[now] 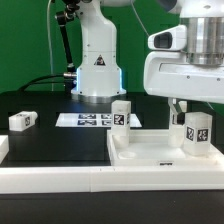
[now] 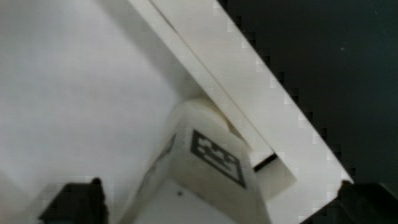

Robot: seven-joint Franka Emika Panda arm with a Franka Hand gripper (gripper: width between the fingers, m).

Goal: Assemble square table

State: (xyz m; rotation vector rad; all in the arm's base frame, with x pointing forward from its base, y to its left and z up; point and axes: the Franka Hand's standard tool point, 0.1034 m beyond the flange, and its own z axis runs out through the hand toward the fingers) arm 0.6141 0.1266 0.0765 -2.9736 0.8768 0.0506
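The square table top (image 1: 150, 152) lies at the front on the exterior view's right, a white tray with a raised rim. Two tagged white legs stand upright on it, one at its back left corner (image 1: 121, 113) and one at its right corner (image 1: 197, 131). My gripper (image 1: 190, 117) hangs over the right leg. In the wrist view this leg (image 2: 217, 160) stands in the corner against the rim (image 2: 214, 60). My gripper (image 2: 217, 206) is open, its dark fingertips (image 2: 75, 200) wide on either side of the leg with gaps showing. A third leg (image 1: 22, 121) lies loose on the black surface at the left.
The marker board (image 1: 88, 120) lies flat in front of the robot base (image 1: 97, 62). A long white rail (image 1: 55, 180) runs along the front edge, and a white block (image 1: 3, 148) sits at the far left. Black surface (image 1: 60, 140) lies between the loose leg and the top.
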